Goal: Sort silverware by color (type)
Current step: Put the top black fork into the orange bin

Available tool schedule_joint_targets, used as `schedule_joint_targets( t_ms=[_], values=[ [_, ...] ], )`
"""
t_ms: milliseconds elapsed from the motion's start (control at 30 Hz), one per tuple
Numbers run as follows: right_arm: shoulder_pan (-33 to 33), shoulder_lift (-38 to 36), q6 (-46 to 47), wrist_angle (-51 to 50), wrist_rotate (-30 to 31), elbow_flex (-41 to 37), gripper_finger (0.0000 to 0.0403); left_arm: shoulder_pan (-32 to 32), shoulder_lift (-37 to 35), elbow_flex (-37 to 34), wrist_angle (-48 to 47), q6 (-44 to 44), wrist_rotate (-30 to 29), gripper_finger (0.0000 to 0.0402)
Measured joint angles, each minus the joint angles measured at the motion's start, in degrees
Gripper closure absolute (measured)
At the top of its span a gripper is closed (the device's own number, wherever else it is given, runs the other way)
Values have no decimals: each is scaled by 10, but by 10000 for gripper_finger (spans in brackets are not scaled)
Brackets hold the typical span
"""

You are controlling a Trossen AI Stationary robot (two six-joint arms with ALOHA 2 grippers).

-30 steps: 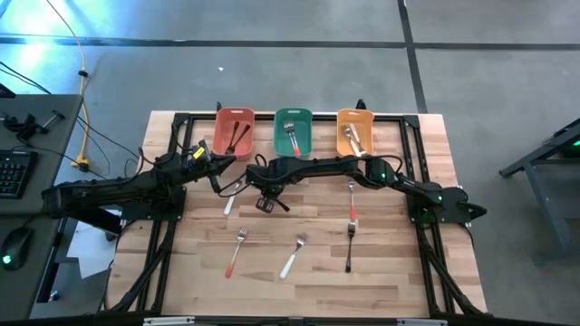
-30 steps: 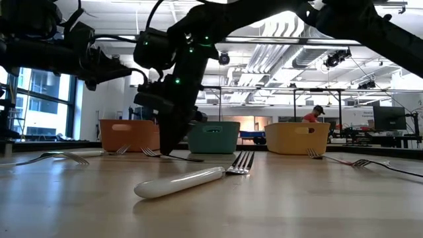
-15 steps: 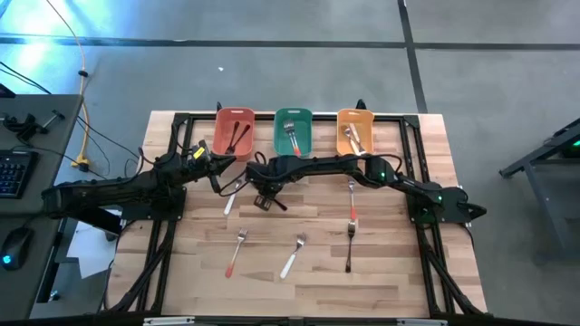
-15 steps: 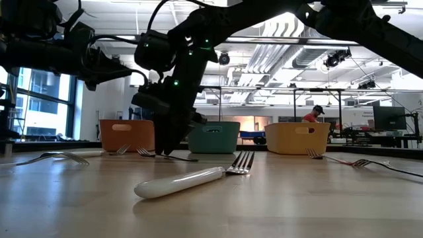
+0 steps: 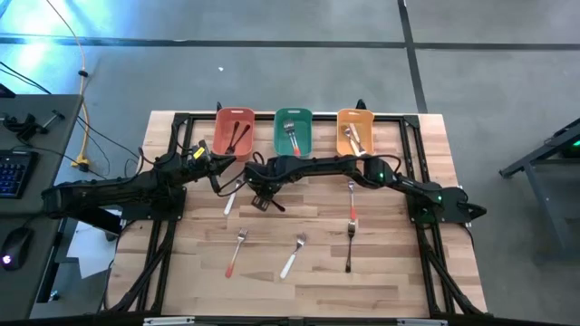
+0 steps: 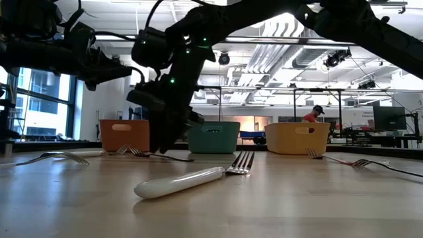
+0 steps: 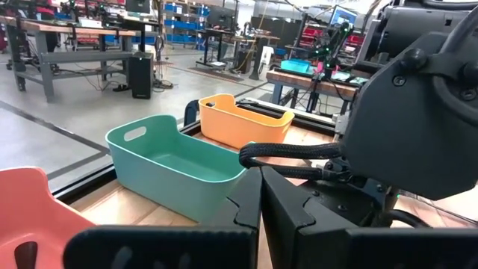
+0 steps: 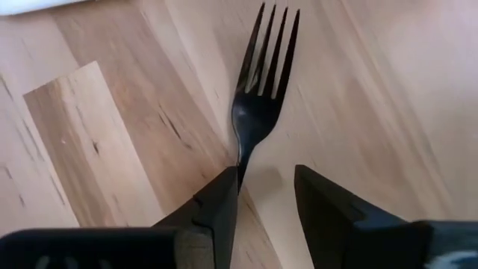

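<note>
Holding forks: red bin (also green)

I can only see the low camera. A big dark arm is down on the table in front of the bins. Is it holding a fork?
Observer: No. The right wrist view shows the right gripper open. A black fork lies flat on the wood, with its handle running in by one finger.
Operator: What's inside the red bin? I only see its side.
Observer: From above, the red bin holds black-handled pieces.
Operator: And the other arm up on my left?
Observer: The left wrist view shows the left gripper shut, with nothing showing in it.
</note>
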Motion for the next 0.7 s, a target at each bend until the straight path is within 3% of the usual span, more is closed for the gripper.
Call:
schedule_joint_targets(
  t_ms=[433, 700],
  values=[
    [11, -1, 2, 32, 16, -23, 293, 0, 0, 0, 0, 0, 0, 401],
    [4, -6, -34, 58, 9, -44, 388, 0, 0, 0, 0, 0, 0, 402]
  ],
)
